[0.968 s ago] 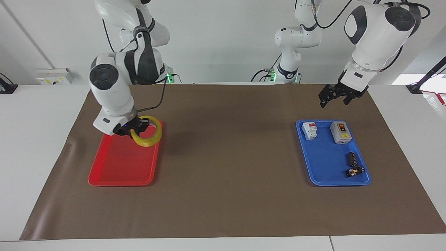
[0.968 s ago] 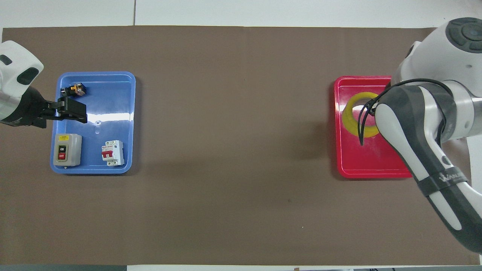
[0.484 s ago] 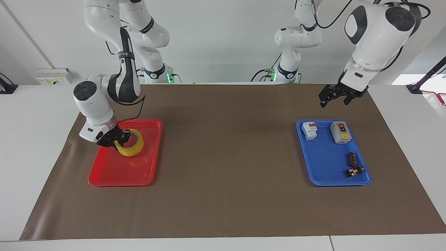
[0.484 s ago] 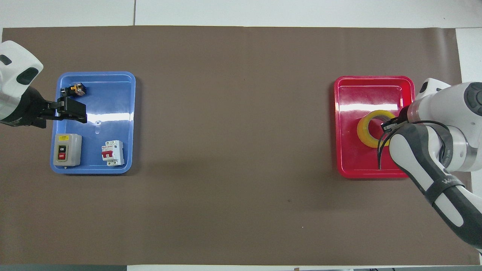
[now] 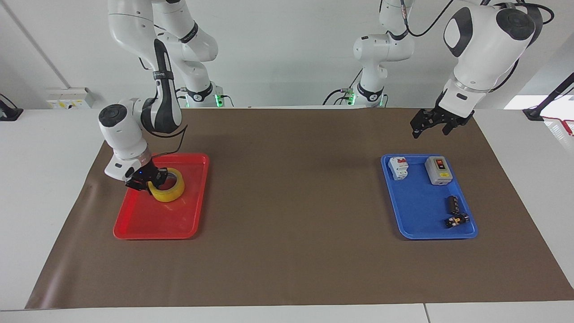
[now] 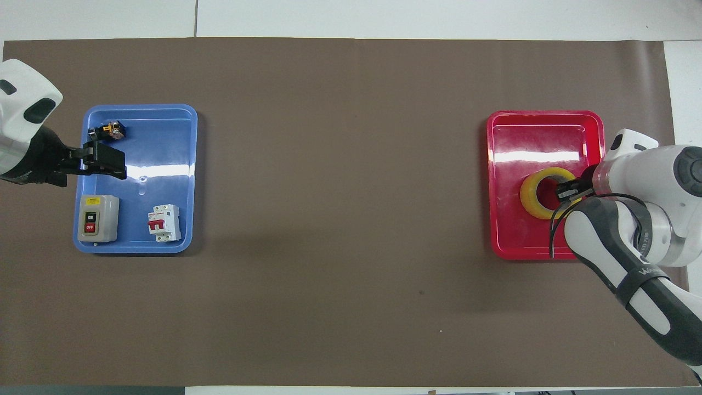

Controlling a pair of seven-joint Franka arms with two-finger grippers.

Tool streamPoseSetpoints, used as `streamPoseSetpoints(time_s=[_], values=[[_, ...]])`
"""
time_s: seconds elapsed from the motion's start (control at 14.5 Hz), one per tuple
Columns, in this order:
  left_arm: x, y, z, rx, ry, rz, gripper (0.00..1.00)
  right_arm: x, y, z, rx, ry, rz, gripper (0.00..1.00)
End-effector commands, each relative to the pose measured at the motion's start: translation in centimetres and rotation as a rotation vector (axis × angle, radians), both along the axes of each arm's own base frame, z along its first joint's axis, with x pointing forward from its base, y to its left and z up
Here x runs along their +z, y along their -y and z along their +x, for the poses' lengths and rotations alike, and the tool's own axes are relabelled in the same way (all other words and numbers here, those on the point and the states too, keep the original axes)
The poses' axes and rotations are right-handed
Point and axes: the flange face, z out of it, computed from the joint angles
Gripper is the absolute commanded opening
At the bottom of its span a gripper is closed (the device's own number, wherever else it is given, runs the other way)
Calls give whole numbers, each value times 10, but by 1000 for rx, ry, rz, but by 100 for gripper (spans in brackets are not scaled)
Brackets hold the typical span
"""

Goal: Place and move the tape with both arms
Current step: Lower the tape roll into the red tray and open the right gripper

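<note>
Just brown mat (image 5: 287, 251) on white table (image 5: 40, 188), white wall

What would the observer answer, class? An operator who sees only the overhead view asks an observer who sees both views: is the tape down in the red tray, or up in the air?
Observer: Down, it seems. In the facing view the tape sits slightly tilted, its lower edge on the floor of the red tray, with the right gripper shut on its rim.
Operator: Is the left gripper touching the blue tray?
Observer: No. The left gripper hangs open, well above the blue tray, and waits.
Operator: Does it hide anything from me?
Observer: Yes, a small black cylinder lying in that tray.
</note>
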Motion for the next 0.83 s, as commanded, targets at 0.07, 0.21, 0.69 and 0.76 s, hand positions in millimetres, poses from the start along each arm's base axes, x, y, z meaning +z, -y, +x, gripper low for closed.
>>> streamPoseSetpoints(time_s=[0.07, 0.21, 0.69, 0.76], values=[[1, -4, -4, 3, 10, -25, 100, 0, -1, 0, -29, 14, 18, 99], [1, -3, -4, 1, 10, -25, 100, 25, -4, 8, -55, -5, 21, 100], [1, -3, -4, 1, 10, -25, 100, 257, -33, 4, -297, -134, 8, 100], [1, -3, -4, 1, 10, -25, 100, 282, -34, -5, -339, -150, 8, 100]])
